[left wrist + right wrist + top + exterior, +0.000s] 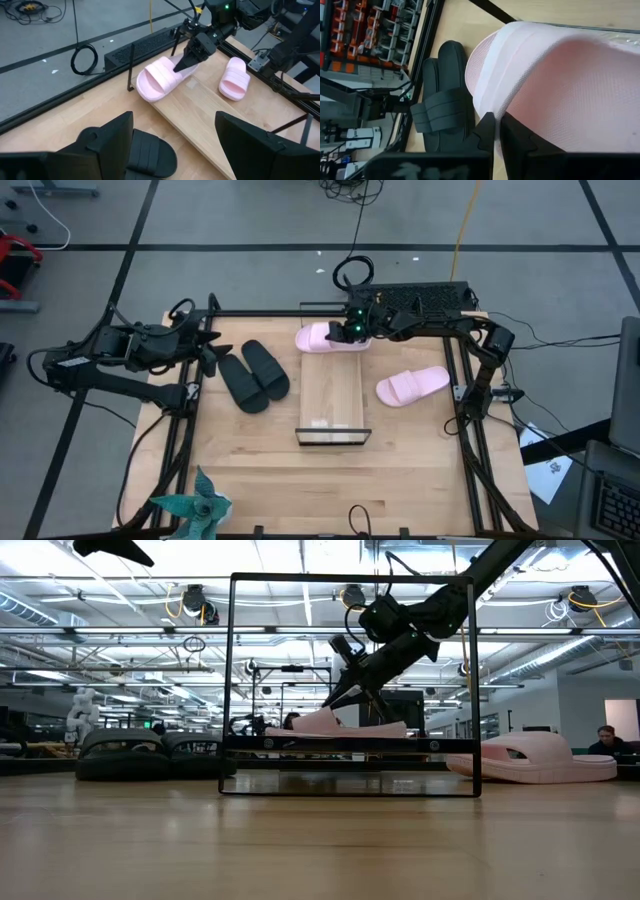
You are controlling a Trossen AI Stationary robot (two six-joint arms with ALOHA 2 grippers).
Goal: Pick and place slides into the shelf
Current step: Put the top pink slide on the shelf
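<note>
While the right gripper [356,332], fingers pinching its rim, steadies a pink slide [322,336] across the shelf's [333,395] far end, the left gripper [207,350] waits wide open above the black pair [254,375].

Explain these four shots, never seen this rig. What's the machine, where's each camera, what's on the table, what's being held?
It is a two-armed robot at a light wooden table. One picture looks straight down, one looks level across the tabletop, and one comes from a camera on each wrist.

In the middle stands the shelf, a narrow light-wood board with a thin dark metal frame. The right gripper is at its far end, shut on the edge of a pale pink wide-strap slide sandal that lies across that end of the board. The second pale pink slide lies on the table to the right of the shelf. The two matte black slides lie side by side to its left.

The left gripper waits open near the black pair, holding nothing.

A teal paper pinwheel sits at the near edge.
</note>
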